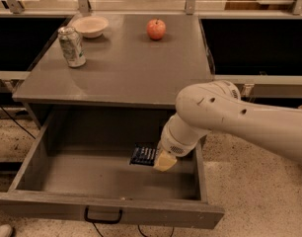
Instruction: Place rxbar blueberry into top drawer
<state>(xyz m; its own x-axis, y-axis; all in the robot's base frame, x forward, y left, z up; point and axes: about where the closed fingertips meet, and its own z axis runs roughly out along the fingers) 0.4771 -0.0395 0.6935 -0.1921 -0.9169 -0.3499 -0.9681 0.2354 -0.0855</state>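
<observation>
The top drawer of the grey cabinet stands pulled out, its black handle at the middle of the front panel. The rxbar blueberry, in a dark navy wrapper, is inside the drawer at the right rear, low over or on the floor. My gripper reaches down into the drawer from the right and sits right against the bar's right end. The white arm hides the gripper's upper part and the bar's right edge.
On the cabinet top stand a silver-green can at the left, a white bowl behind it and a red apple at the back middle. The drawer's right wall is close to my gripper. Speckled floor lies around.
</observation>
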